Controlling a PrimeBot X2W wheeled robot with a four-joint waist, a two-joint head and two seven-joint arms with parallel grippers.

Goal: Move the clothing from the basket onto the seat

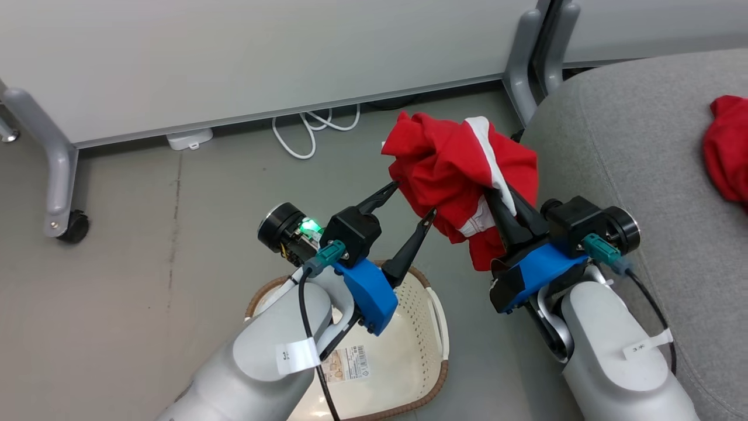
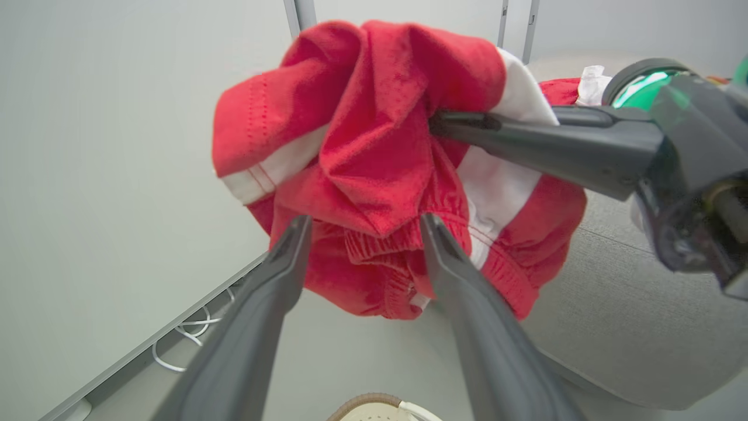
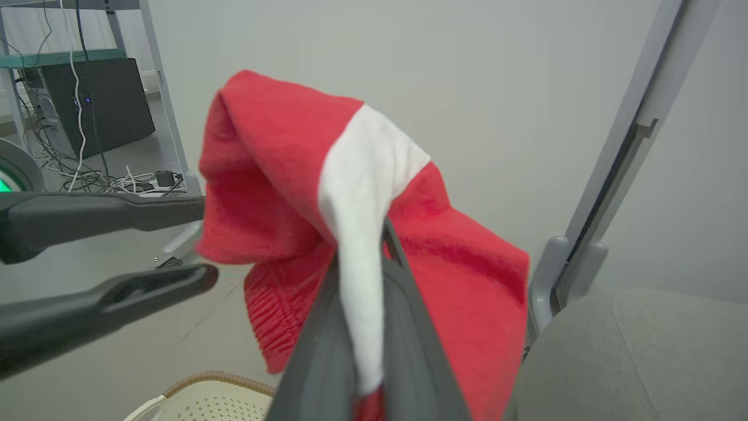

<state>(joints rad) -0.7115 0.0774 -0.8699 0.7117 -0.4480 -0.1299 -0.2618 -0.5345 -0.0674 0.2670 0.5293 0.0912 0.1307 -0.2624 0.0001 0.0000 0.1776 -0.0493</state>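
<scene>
Our right gripper (image 1: 497, 196) is clamped shut on the red garment (image 1: 450, 164), its two dark fingers pressed together with a white panel of the cloth pinched between them; the right wrist view shows that grip (image 3: 374, 251) up close, with the white strip running down between the fingers. Our left gripper (image 1: 414, 200) stands wide open, its fingers spread and holding nothing. Its tips sit at the garment's near edge, and we cannot tell whether they touch the cloth. In the left wrist view the spread fingers (image 2: 365, 219) frame the bunched fabric (image 2: 374, 146), whose elastic hem hangs just past the tips.

We see the garment held up in the air as a crumpled bundle, off the floor (image 1: 175, 234) and just beside the rounded edge of the seat (image 1: 631, 134), not resting on it. In the right wrist view the cloth (image 3: 269, 146) drapes over both sides of the fingers.

A second red garment (image 1: 727, 149) lies on the seat cushion, well apart from the held one, at the right edge of the head view.

Below our left arm, the basket (image 1: 435, 374) sits on the floor beside the seat, with a barcode label (image 1: 347, 362) on its bottom. Its brown rim also shows at the lower edge of both wrist views (image 2: 368, 400) (image 3: 204, 397).

Behind the garment stands a pale partition panel (image 1: 234, 58) on grey legs, one with a black castor (image 1: 73, 225), and a white cable (image 1: 310, 131) loops on the floor at its foot.
</scene>
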